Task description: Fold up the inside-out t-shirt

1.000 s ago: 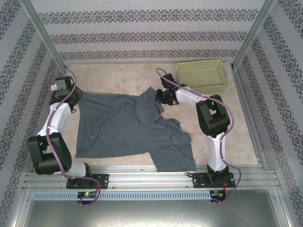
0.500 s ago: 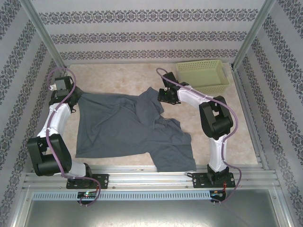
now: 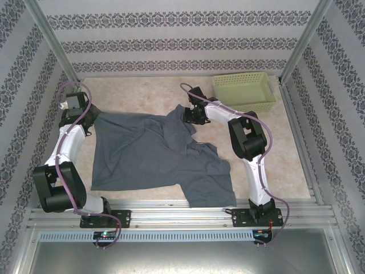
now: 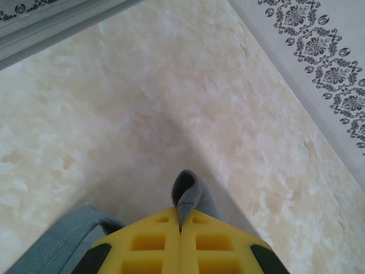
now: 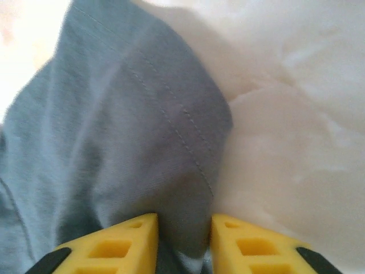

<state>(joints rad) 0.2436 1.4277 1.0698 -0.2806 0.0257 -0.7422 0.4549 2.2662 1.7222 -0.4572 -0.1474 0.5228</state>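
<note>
Your left pincer is clenched. Its yellow fingers meet with no gap, and a small fold of the t-shirt is pinched between the tips and stands up out of them. A stitched hem of the same cloth curls on the table at the lower left of that wrist view. From above, the left pincer sits at the far left corner of the garment, close to the left wall.

Your right pincer is released. Its two yellow fingers stand apart, and a lobe of blue-grey cloth with a double line of stitching lies in the gap and reaches forward over the pale table top. Whether the pads press on the cloth, you cannot tell from the wrist view. From above, the right pincer is at the far middle edge of the garment, where the cloth is rumpled.

The t-shirt lies spread on the table between the two arms. It is mostly flat on the left and creased toward the right, and its near right corner reaches the aluminium rail just beside the right arm's base. A light green basket stands at the far right corner, near the right pincer and apart from the cloth.
</note>
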